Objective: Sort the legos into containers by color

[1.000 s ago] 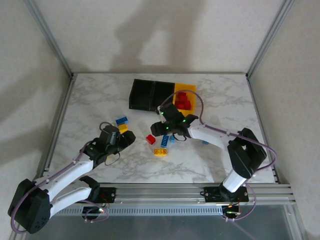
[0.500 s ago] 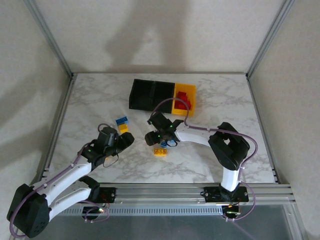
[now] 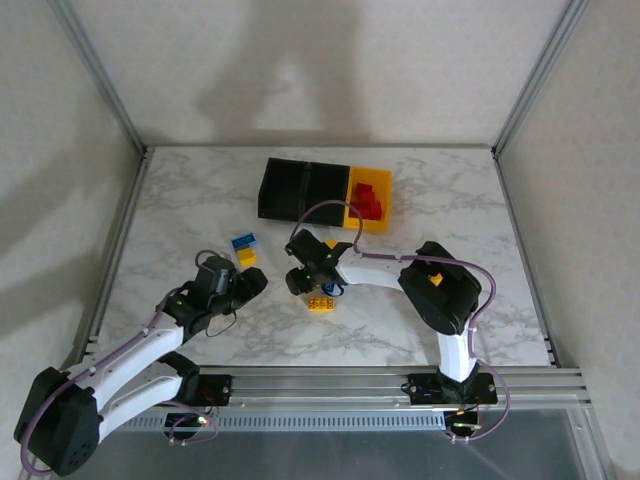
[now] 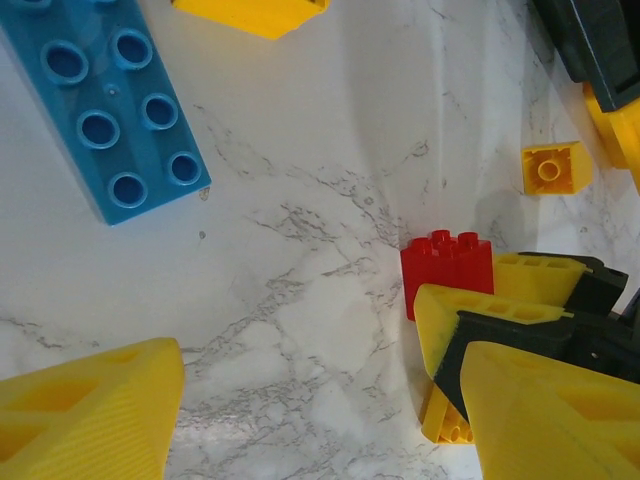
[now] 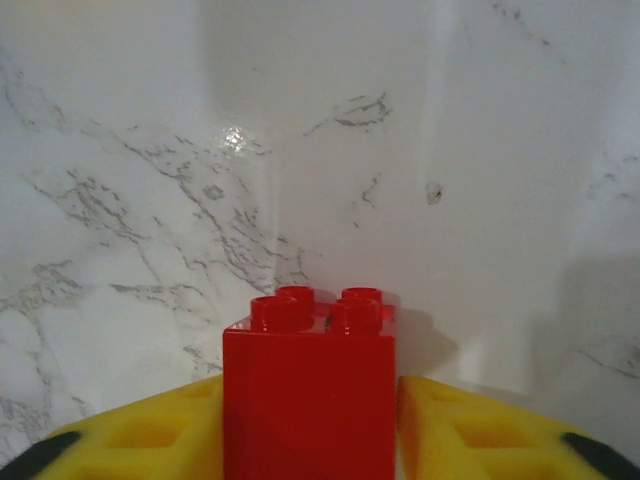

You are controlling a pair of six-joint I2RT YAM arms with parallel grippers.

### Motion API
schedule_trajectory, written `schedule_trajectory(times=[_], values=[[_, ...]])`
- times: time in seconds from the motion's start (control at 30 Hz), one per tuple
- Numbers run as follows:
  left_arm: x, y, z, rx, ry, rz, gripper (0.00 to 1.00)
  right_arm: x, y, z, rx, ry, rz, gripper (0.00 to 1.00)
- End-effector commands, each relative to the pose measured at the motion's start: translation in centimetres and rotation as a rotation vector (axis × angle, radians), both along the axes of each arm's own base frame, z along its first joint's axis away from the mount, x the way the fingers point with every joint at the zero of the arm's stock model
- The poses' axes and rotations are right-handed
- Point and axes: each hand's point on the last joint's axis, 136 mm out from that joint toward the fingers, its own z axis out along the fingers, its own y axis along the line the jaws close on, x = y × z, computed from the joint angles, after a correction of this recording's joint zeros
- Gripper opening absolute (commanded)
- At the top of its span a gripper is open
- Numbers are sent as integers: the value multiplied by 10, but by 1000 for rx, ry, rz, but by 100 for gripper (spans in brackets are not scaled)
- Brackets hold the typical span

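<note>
Where jaws pinch, red four-stud brick (image 5: 308,390)

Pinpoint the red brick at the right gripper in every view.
Top external: hidden beneath the right gripper, left of centre.
Left wrist: red brick right of centre, against that gripper's yellow fingers.
Right wrist: bottom centre, between those fingers.
Shared landmark: the right gripper's yellow fingers.

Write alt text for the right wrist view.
A red lego with four studs is gripped between the right gripper's yellow fingers, one pressed against each side. Behind it lies a white, grey-veined marble table.
</note>
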Motion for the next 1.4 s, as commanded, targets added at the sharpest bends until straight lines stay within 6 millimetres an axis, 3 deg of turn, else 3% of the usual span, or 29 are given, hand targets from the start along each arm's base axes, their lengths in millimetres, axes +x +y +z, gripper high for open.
schedule_trajectory(times=[0.0,0.3,0.57,0.8,1.03,1.23,1.37], values=[[-1,2,-2,-11,7,8,74,2,6,3,-1,-13,2,36],[4,-5,-1,-29,-10,-7,74,16,-2,35,19,-62,-32,31],[19,-25,11,-62,-53,-45,74,49,-33,69,56,-113,-135,31],[36,-53,19,-78,-75,-93,73,99,-84,98,52,-174,-302,31],[57,-86,31,-113,-112,-131,73,158,-142,112,66,-207,-489,31],[65,-103,29,-112,-110,-156,73,200,-171,109,40,-221,-584,32],[68,-108,30,-116,-112,-159,72,216,-174,103,36,-220,-602,33]])
